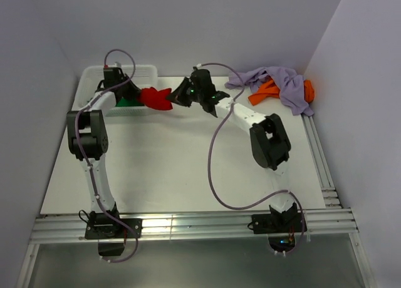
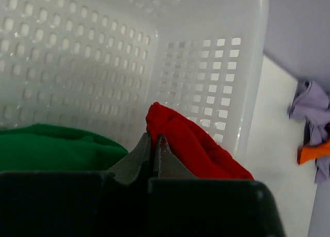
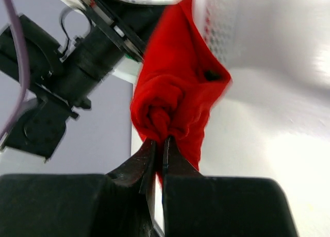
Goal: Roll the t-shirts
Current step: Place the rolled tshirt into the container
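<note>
T-shirts: four in view, none spread flat on the table (image 1: pixel 188 169). Basket (image 1: pixel 147 70) sits far left with the green shirt (image 1: pixel 128 102) bundled inside. Lavender shirt (image 1: pixel 279 80) is heaped far right, orange shirt (image 1: pixel 264 94) tangled under it, both well apart from the arms. Red shirt (image 1: pixel 155 98) is a tight wad at the basket's right wall, slung between both grippers.

Left gripper (image 2: pixel 153 144): jaws clenched, tips pinching the red cloth's left end just inside the basket. Right gripper (image 3: pixel 159 147): jaws clenched on the wad's right end, outside the basket.

Handling, my read: the cloth is light, limp and not fragile, with zero stiffness. It sags wherever unsupported, and the wad probably loosens if either end lets go early. Best hold is the thick folded ends, several layers deep, not one loose flap. For the far-right heap, take the lavender first, at a hem or shoulder edge.
</note>
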Tool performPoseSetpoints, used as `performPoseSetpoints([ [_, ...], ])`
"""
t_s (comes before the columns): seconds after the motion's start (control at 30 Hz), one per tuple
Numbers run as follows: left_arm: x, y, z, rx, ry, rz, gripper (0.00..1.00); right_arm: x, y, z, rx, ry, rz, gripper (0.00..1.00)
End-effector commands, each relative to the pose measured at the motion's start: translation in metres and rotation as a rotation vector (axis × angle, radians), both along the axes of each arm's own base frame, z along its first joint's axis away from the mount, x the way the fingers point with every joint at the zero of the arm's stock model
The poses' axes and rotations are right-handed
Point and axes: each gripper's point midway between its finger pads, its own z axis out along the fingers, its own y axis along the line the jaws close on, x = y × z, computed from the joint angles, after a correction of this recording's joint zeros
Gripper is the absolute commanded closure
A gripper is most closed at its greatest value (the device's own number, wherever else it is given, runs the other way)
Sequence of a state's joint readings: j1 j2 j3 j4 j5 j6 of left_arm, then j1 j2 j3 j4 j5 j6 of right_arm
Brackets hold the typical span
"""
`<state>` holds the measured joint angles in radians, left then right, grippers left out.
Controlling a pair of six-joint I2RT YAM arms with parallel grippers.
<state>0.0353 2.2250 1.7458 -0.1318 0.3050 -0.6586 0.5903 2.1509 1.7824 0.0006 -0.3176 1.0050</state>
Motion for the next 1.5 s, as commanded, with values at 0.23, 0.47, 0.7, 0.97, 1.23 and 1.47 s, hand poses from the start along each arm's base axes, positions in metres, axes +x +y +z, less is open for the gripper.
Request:
performPoseSetpoints([
  [0.23, -0.140, -0.186, 0.080, -0.159, -0.063, -0.217, 1.00, -0.064, -0.128, 0.066, -0.024, -0.156, -0.103, 1.00],
  [0.47, -0.129, -0.191, 0.130, -0.081, -0.130, -0.267, 1.00, -0.116, -0.174, 0.070, -0.078, -0.159, -0.143, 1.00],
  [0.7, -0.066, -0.157, 0.138, -0.035, -0.216, -0.273, 1.00, -0.100, -0.162, 0.052, -0.073, -0.090, -0.123, 1.00],
  [0.97, -0.012, -0.112, 0.096, 0.038, -0.195, -0.208, 1.00, -0.033, -0.124, -0.010, -0.150, 0.061, -0.056, 1.00],
  [1.23, 0.006, -0.083, 0.049, 0.096, -0.132, -0.168, 1.00, 0.005, -0.114, -0.060, -0.249, 0.152, -0.067, 1.00],
  [1.47, 0.006, -0.071, 0.026, 0.171, -0.066, -0.150, 0.99, 0.011, -0.110, -0.079, -0.332, 0.202, -0.035, 1.00],
])
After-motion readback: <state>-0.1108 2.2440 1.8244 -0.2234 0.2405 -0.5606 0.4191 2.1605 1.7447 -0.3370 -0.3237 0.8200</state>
